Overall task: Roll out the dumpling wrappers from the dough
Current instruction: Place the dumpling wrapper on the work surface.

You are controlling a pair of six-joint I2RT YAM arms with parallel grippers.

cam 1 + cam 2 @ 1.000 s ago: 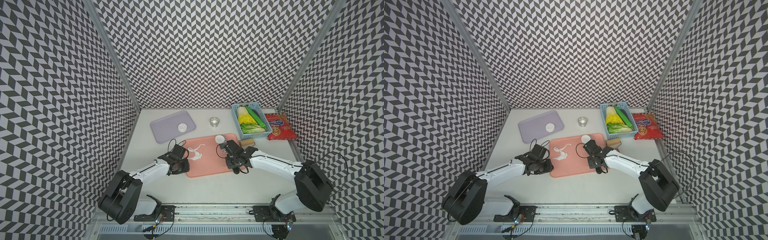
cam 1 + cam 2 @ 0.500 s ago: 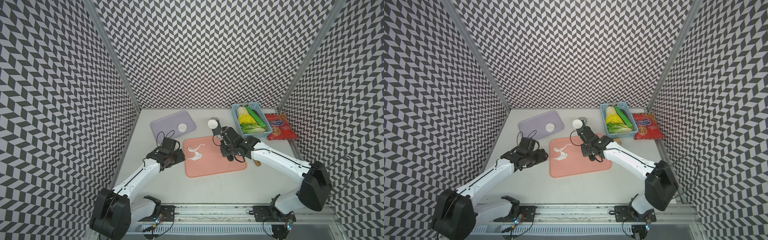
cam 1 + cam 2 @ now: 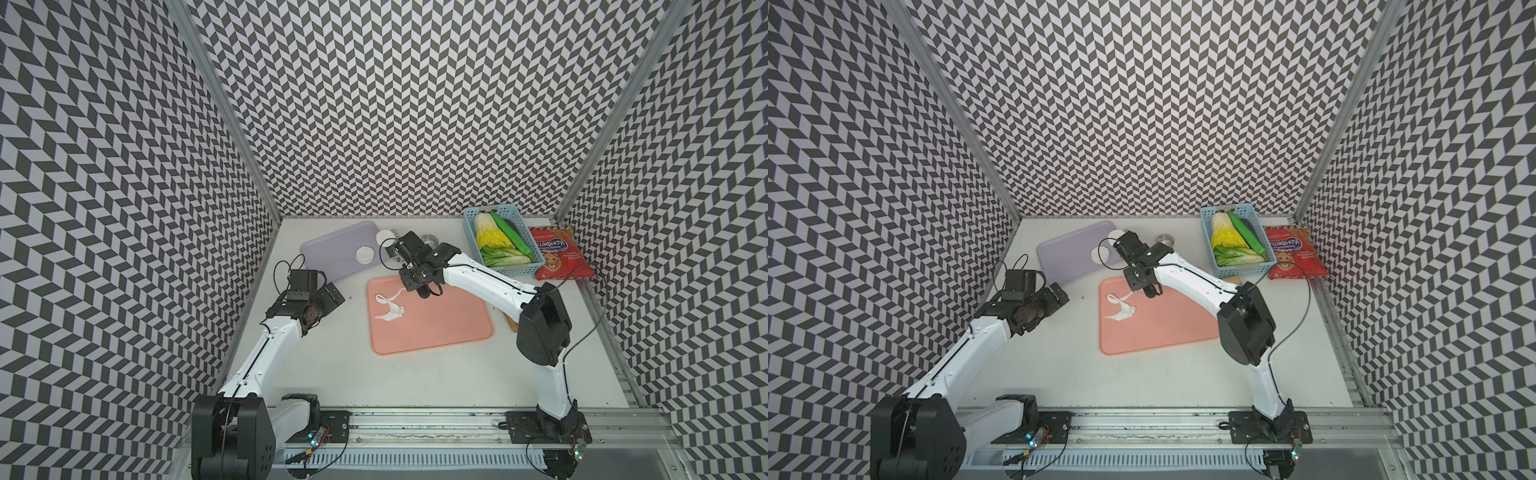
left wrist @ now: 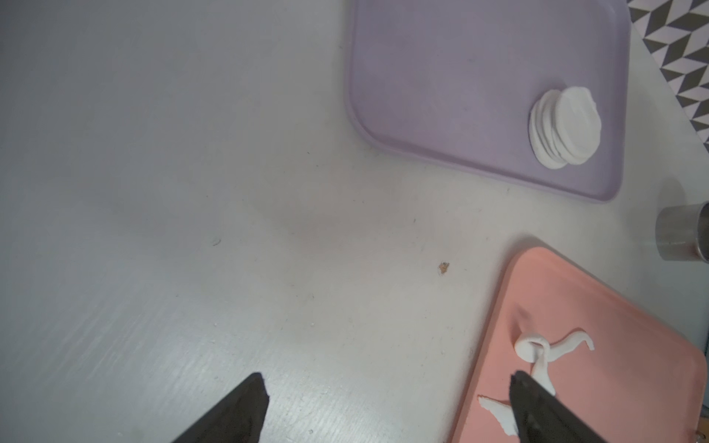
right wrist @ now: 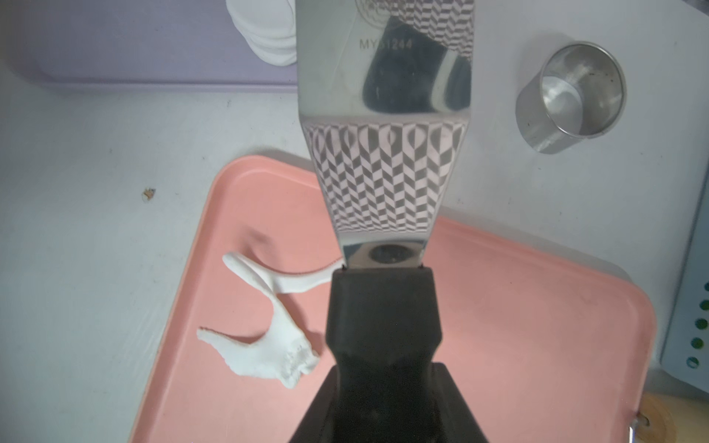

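Left hand gapes above table, near pink tray edge.

Right wrist cam: spatula blade running off frame, tip not showing, and covering part of dumpling wrappers stack. Right tool jaws blending into black handle. Wooden thing getting cropped too, can't tell what. Left wrist cam: ring cutter getting cut by edge, left tool finger blocking bit of dough.
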